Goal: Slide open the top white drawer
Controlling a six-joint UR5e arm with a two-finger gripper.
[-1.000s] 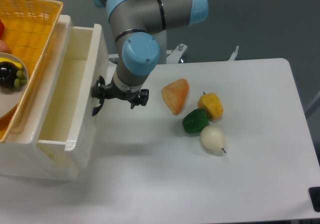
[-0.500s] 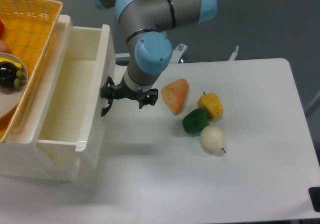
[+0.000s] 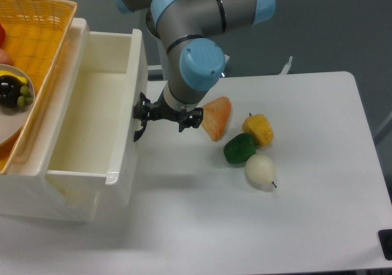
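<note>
Gripper (image 3: 147,114) at the curved black handle (image 3: 139,123) of the top white drawer (image 3: 131,134), jaws fully open, drawer well out to the right.

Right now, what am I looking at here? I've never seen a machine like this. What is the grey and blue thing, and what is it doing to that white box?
You are looking down on a white table from one fixed camera above it. The grey and blue thing is a robot arm with joints like an elbow and a wrist. At its tip is a small black claw, which sits at the black handle on the front of the white drawer. The drawer is pulled well out and looks empty inside. Whether the claw is clamped on the handle is hard to see from here. Beside the arm lie toy foods: an orange wedge, a yellow pepper, a green pepper and a pale pear. A yellow basket sits on top of the cabinet.
</note>
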